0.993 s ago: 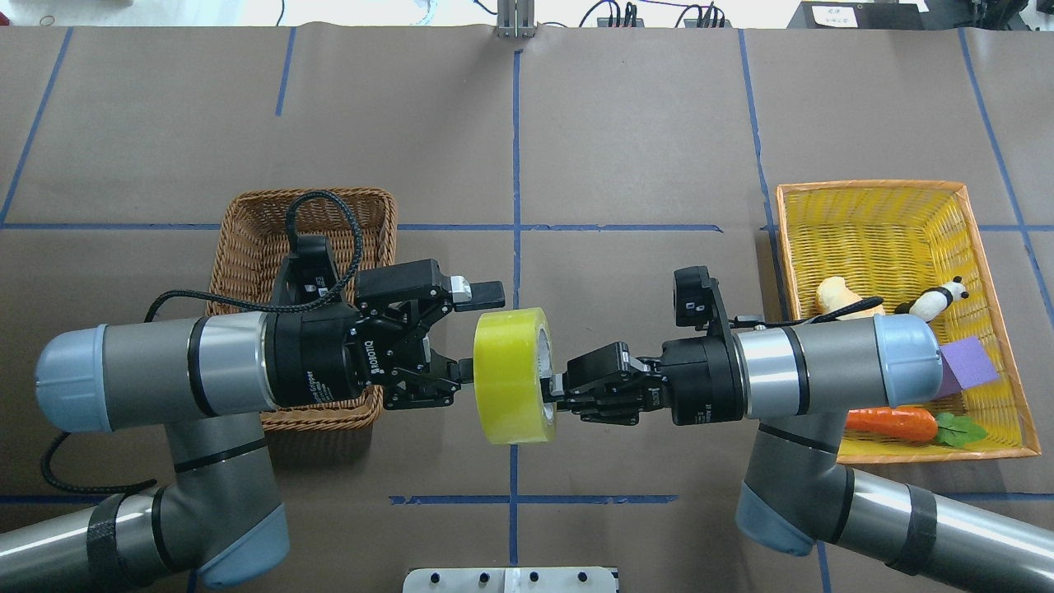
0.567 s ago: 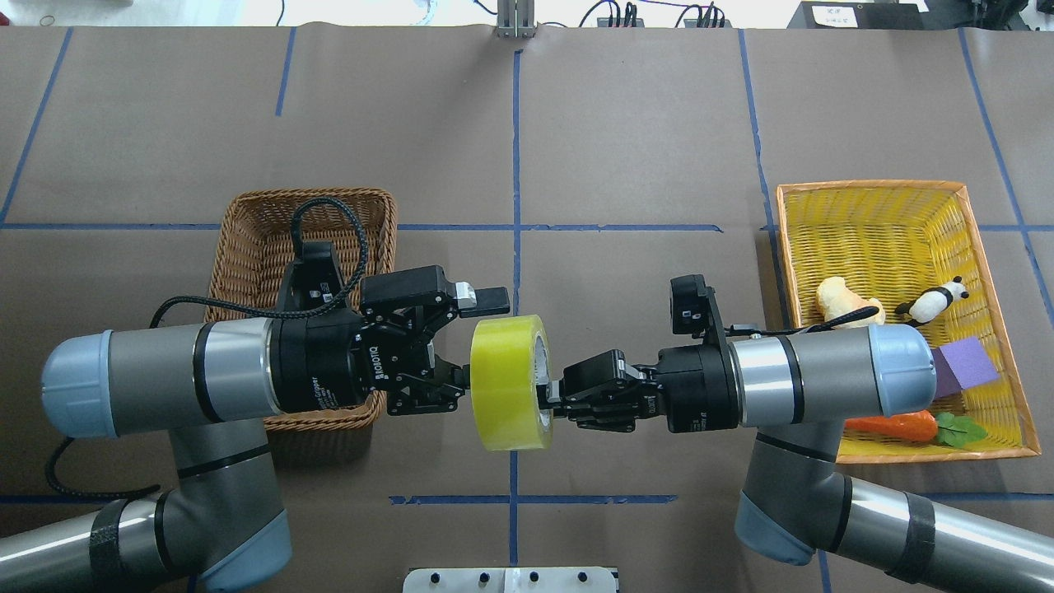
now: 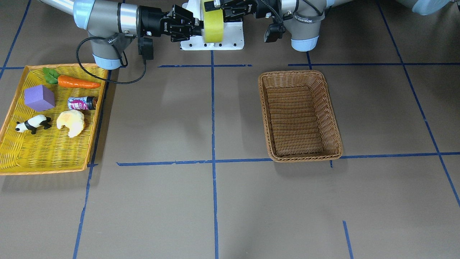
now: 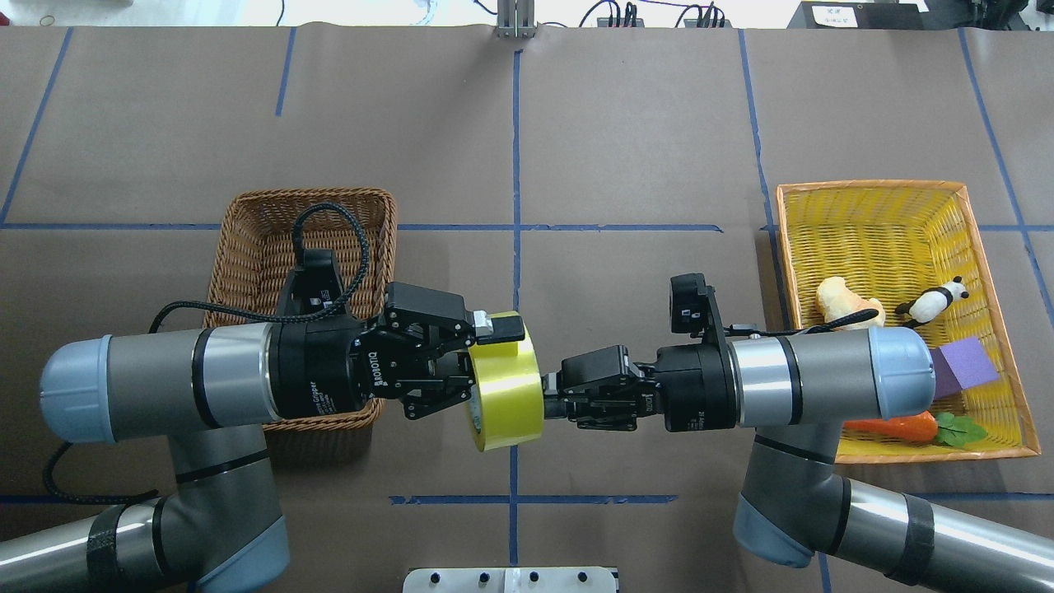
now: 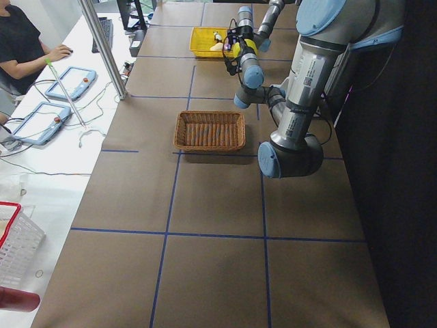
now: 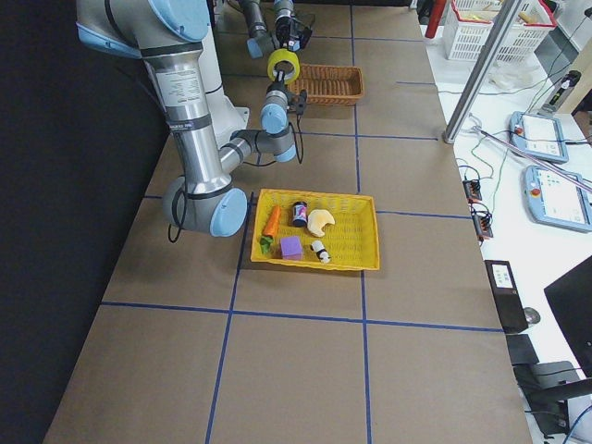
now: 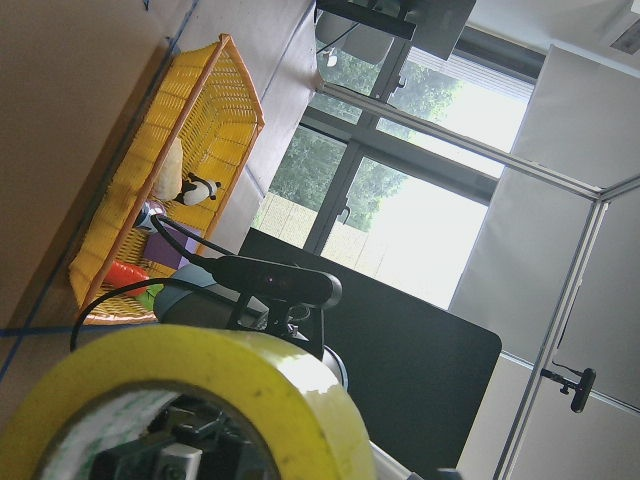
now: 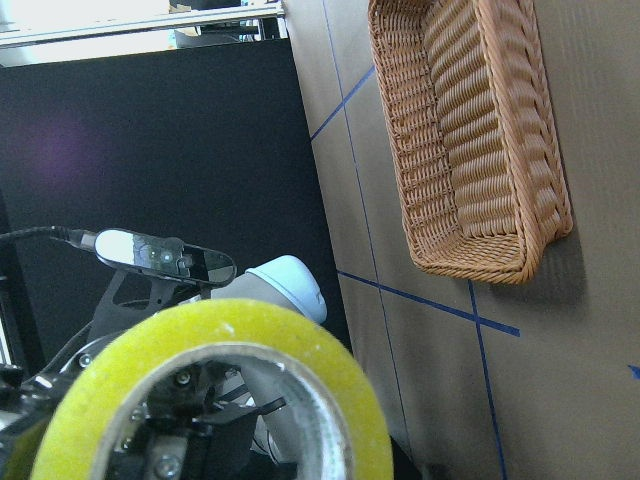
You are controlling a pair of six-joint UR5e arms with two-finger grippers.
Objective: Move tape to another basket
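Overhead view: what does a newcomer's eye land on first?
The bright yellow-green tape, hanging mid-air at the view's centre between the left gripper and the right gripper, which is letting go of it. Next, the empty brown wicker basket at left, and the yellow tray of toys at far right.

Yellow-green tape (image 4: 504, 389) on edge, aloft — brown wicker basket (image 4: 254, 239) sits upright.
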